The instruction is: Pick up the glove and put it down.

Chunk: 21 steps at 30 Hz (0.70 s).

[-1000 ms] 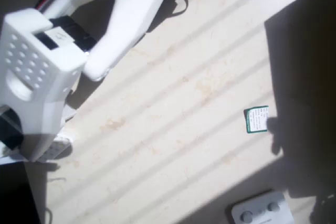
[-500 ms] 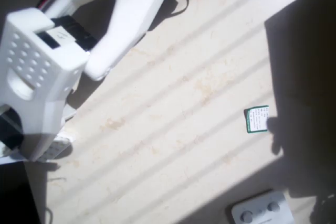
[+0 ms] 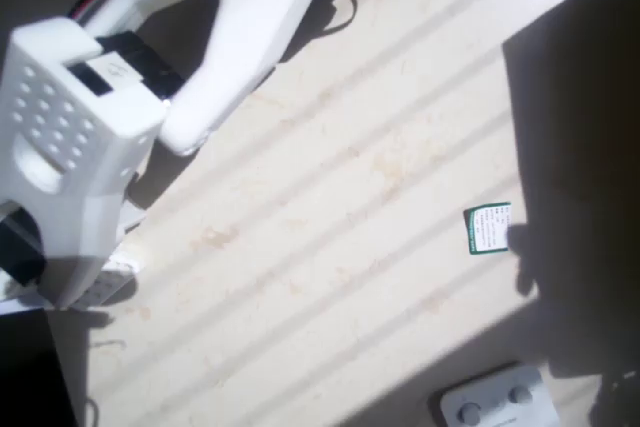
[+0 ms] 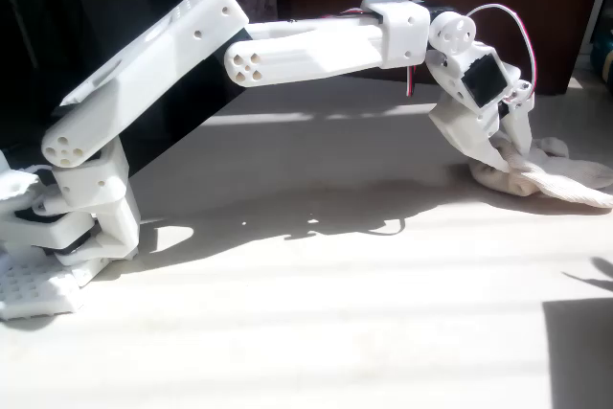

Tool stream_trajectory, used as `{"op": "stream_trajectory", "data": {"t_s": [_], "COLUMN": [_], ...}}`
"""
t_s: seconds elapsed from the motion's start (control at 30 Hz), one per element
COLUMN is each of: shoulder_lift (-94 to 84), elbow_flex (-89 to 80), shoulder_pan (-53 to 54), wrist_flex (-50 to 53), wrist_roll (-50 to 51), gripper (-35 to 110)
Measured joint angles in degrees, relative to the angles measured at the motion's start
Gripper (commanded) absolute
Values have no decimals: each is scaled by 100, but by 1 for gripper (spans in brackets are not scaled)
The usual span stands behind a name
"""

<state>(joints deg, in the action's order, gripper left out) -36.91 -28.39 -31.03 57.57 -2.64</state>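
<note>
In the fixed view the cream-white glove [image 4: 551,177] lies crumpled on the table at the far right, its thick fingers trailing toward the right edge. The white arm stretches across from its base at the left, and my gripper [image 4: 510,162] points down into the glove's left end. Its two fingers converge on a fold of the fabric, so it looks shut on the glove. The glove still rests on the table top. In the overhead view the arm's white links [image 3: 80,137] fill the left side.
A small green-and-white card [image 3: 489,228] lies on the sunlit table at the right in the overhead view. A white two-button box [image 3: 497,399] sits at the bottom edge. Deep shadow covers the right side. The arm's base [image 4: 43,265] stands at the left.
The arm's links shift only a few pixels in the overhead view. The card and the box stay put.
</note>
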Motion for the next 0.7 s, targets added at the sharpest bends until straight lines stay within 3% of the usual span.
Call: {"op": "stream_trajectory", "data": {"t_s": [0.7], "shoulder_lift": [-1512], "elbow_flex": [0], "shoulder_pan": [3111], "wrist_flex": [2461], "wrist_roll": [-870], "gripper": [0]}}
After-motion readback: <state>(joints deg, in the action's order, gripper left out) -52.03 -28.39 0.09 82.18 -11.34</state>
